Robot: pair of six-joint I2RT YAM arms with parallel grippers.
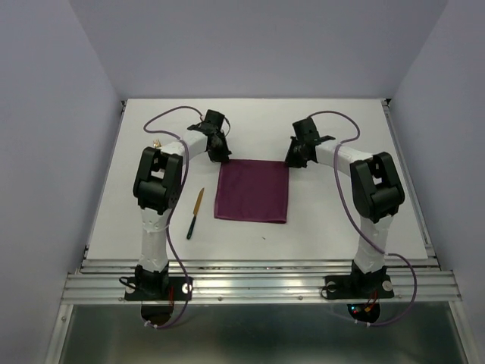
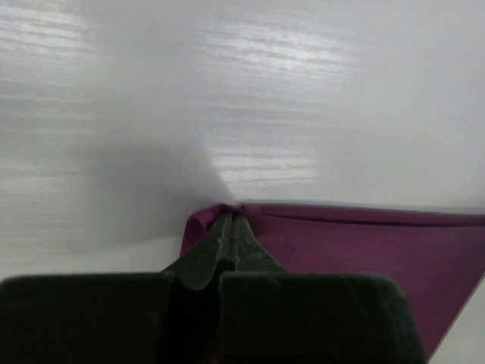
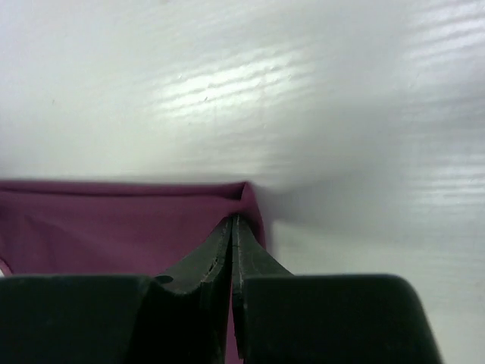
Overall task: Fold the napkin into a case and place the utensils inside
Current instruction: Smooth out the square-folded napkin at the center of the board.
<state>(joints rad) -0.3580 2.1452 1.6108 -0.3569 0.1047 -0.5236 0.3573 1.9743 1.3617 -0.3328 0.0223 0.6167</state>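
Thin plum-purple square cloth napkin (image 1: 251,191) is lying flat midway between the tabletop (image 1: 341,227) side edges, left gripper (image 2: 231,221) and right gripper (image 3: 232,224) each clamping a far corner; judging it light, limp, slippery, so handling best by corners.

We see the napkin (image 1: 251,191) as thin, smooth matt cloth, the table (image 1: 326,216) as white and faintly glossy with fine streaks, the knife (image 1: 195,213) blade as gold-toned metal, and the fingers (image 2: 201,265) of the left gripper (image 2: 230,221) as matt black plastic.
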